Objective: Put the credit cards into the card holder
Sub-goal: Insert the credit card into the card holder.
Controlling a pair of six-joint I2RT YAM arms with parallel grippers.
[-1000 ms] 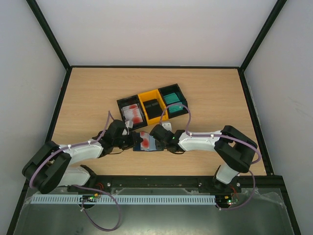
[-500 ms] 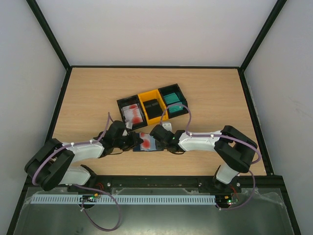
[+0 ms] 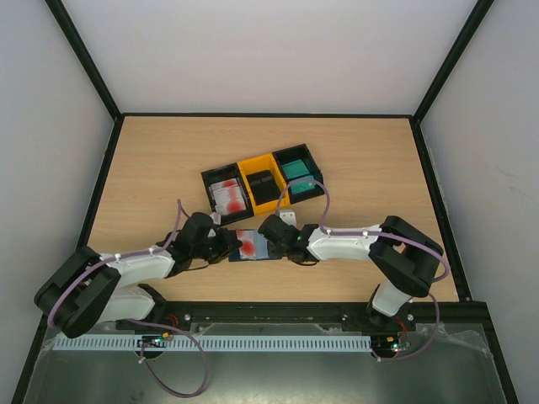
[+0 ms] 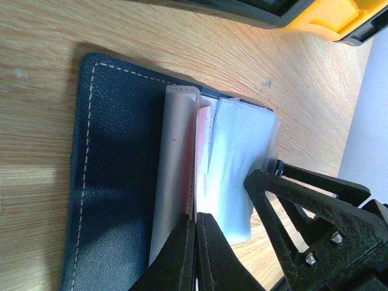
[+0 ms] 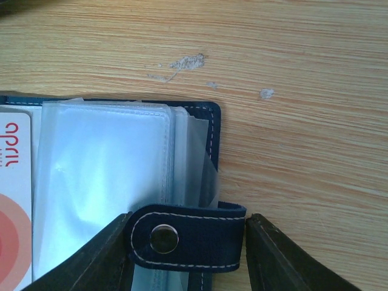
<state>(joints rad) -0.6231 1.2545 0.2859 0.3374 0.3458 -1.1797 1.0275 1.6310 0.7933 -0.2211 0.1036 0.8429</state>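
The navy card holder (image 3: 257,247) lies open on the table in front of the bins. My left gripper (image 3: 226,245) is at its left end, shut on the edge of a white card with red blotches (image 3: 250,245). In the left wrist view that card (image 4: 202,145) sits between the clear sleeves (image 4: 239,163) of the holder (image 4: 115,182), with my gripper (image 4: 197,239) closed on it. My right gripper (image 3: 274,236) is at the holder's right end. In the right wrist view it (image 5: 187,239) is shut on the snap tab (image 5: 194,242), one finger at each end.
Behind the holder stand three open-top bins: a black one (image 3: 208,181) with white-and-red cards (image 3: 227,196), a yellow one (image 3: 251,165) with black cards (image 3: 264,187), and a black one (image 3: 305,154) with teal cards (image 3: 298,174). Black frame rails edge the table.
My left gripper has stayed in about the same place. The right arm has stayed still.
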